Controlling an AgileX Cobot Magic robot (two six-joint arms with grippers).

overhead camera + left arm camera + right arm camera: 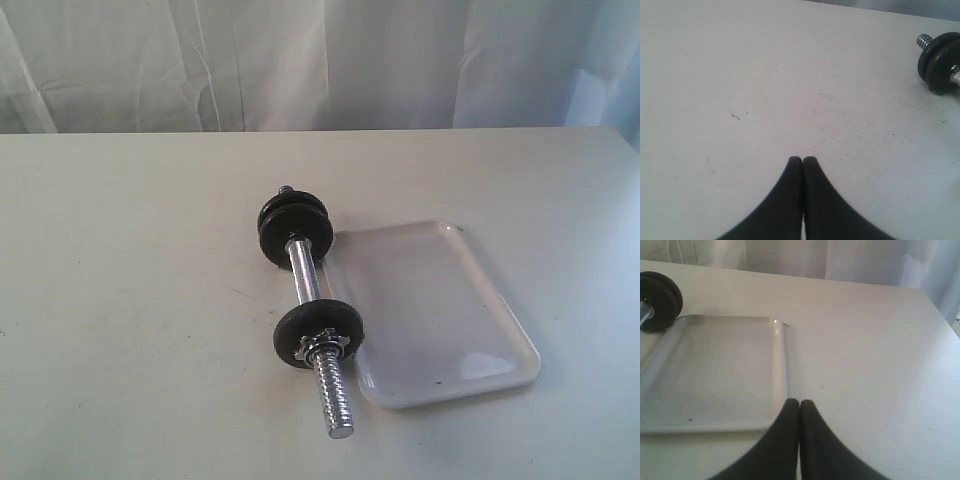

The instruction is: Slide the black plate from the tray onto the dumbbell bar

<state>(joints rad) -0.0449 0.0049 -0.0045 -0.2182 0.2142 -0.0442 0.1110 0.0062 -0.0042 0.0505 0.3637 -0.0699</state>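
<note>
The dumbbell bar (303, 272) lies on the table, left of the white tray (455, 390). The black plate (300, 335) is on the bar's near part, right behind the star nut (325, 342). Bare thread (333, 395) sticks out toward the front. Two shinier discs (295, 228) sit at the bar's far end; they also show in the left wrist view (942, 62) and the right wrist view (660, 297). The tray (715, 375) holds nothing. My left gripper (803, 159) is shut over bare table. My right gripper (799, 401) is shut short of the tray. Neither arm shows in the exterior view.
The pale table (130, 300) spreads wide to the left of the bar. A white curtain (320, 60) hangs behind the table's far edge. The table's right edge (940, 320) shows in the right wrist view.
</note>
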